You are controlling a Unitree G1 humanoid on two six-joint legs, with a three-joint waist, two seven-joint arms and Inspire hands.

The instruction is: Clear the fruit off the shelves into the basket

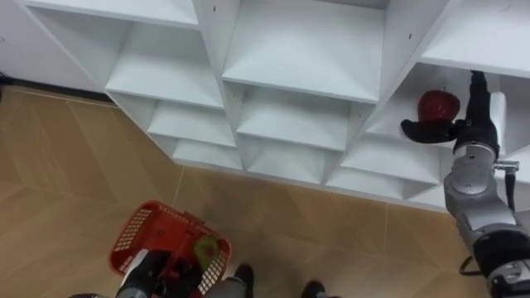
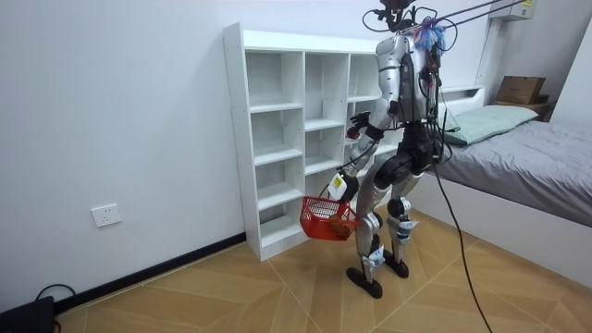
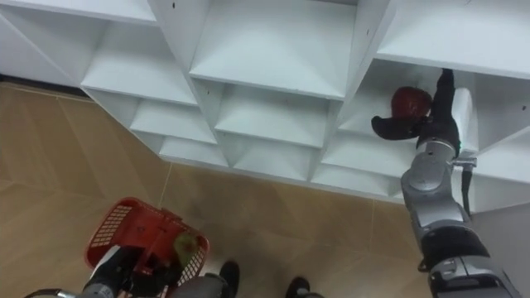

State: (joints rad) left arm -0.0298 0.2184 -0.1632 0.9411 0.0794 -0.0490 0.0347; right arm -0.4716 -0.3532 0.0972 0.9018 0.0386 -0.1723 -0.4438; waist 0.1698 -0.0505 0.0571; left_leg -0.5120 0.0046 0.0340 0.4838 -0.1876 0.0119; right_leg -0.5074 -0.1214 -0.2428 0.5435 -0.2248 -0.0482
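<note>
Item one: red apple (image 1: 437, 104), at 2 o'clock in our eye view, resting on a shelf (image 1: 397, 124) in the column of the white closet (image 1: 306, 50) at the robot's right.

Item two: right hand (image 1: 468, 124), spread wide at the apple. The thumb stretches out just below and in front of it, and the fingers stand straight at its 3 o'clock side. We cannot tell whether they touch it.

Item three: red basket (image 1: 137, 228) at 7 o'clock, off the wooden floor (image 1: 83, 165), its handle in the curled left hand (image 1: 171, 269).

Item four: green-yellow fruit (image 1: 205, 247) inside the basket, at its 3 o'clock edge.

We note the robot standing before the closet, with a bed (image 2: 527, 157) behind it.
</note>
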